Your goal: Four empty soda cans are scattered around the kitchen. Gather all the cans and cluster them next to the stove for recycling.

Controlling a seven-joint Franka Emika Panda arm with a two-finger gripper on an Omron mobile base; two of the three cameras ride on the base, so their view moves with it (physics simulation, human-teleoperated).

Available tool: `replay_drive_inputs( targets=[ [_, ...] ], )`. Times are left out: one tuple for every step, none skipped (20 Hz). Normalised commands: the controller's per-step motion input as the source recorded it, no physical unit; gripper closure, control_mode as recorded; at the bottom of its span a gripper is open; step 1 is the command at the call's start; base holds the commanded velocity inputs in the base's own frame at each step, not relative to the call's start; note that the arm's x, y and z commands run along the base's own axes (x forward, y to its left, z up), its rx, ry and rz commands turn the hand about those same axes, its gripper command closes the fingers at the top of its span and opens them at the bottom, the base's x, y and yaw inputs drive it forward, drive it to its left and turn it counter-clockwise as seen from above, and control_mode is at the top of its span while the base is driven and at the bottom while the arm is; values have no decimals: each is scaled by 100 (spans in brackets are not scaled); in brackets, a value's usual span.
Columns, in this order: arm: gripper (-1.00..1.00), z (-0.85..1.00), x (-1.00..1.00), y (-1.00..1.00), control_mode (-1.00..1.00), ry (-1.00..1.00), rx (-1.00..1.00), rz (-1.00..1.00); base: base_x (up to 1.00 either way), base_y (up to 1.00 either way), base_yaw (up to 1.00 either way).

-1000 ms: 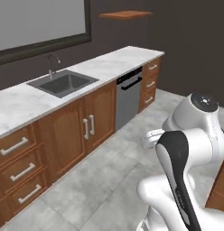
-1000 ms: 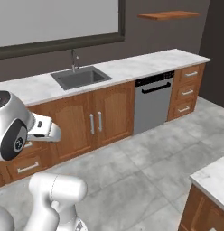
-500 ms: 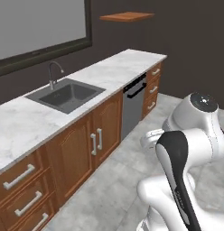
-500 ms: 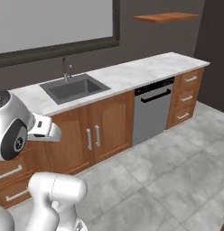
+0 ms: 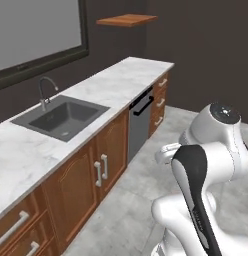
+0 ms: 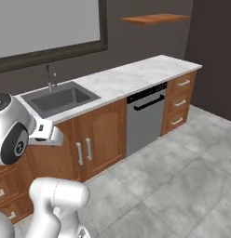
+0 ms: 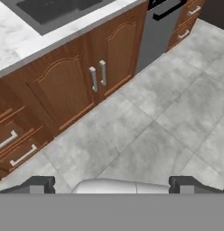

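The base has driven closer along the marble counter [image 5: 116, 82], so the sink [image 6: 59, 100] now sits at ten o'clock and the dishwasher [image 6: 145, 118] dead ahead; no soda can or stove seen, claw [image 7: 111, 185] released and empty, search goes on.

This is a home kitchen — rendered, not real. A white marble worktop [image 6: 136, 76] runs along a dark grey wall, with a steel sink [image 6: 59, 98] and faucet [image 5: 44, 91] sunk into it. Below sit reddish-brown cabinet doors [image 7: 80, 76] and drawers [image 6: 180, 100], and a grey dishwasher [image 6: 145, 121] stands between them. A wooden shelf [image 6: 154, 18] hangs high on the wall. Ahead of the claw [image 7: 111, 185] lie the cabinet fronts; right beneath it — grey floor tiles [image 7: 150, 135].
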Motion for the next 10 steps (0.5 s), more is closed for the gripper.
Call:
replay_drive_inputs(
  targets=[
    [-100, 0, 0, 0, 100, 0, 0, 0, 24, 0, -36],
    [-100, 0, 0, 0, 100, 0, 0, 0, 18, 0, -38],
    [-100, 0, 0, 0, 100, 0, 0, 0, 17, 0, -39],
    [-100, 0, 0, 0, 100, 0, 0, 0, 10, 0, -41],
    [-100, 0, 0, 0, 100, 0, 0, 0, 0, 0, -44],
    [-100, 0, 0, 0, 100, 0, 0, 0, 0, 0, -46],
    [-100, 0, 0, 0, 100, 0, 0, 0, 0, -3, -47],
    [-100, 0, 0, 0, 100, 0, 0, 0, 0, -6, -47],
    [-100, 0, 0, 0, 100, 0, 0, 0, 0, -7, -47],
    [-100, 0, 0, 0, 100, 0, 0, 0, 0, -8, -46]
  ],
)
